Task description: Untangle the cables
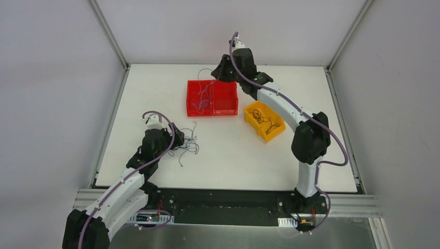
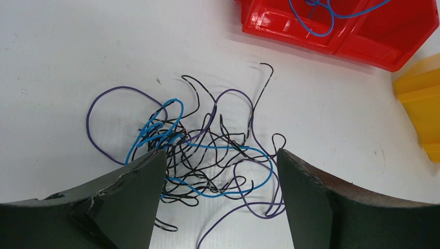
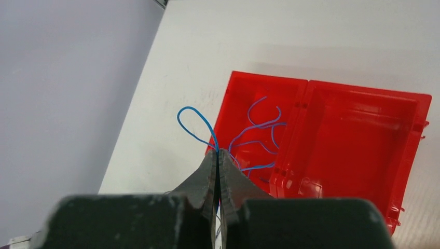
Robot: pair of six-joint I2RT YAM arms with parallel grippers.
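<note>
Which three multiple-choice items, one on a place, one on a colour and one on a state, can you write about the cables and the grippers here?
1. The tangle of cables lies:
A) on the white table
B) on an arm's base
C) on the back wall

2. The yellow bin holds a cable bundle that is:
A) blue
B) dark
C) purple

3. The right gripper is:
A) open and empty
B) shut on a blue cable
C) shut on a purple cable

Answers:
1 A: the left wrist view shows it on the bare white surface.
2 B: from above it looks dark brown or black.
3 B: the jaws are pressed together and the blue loop rises from between them.
</note>
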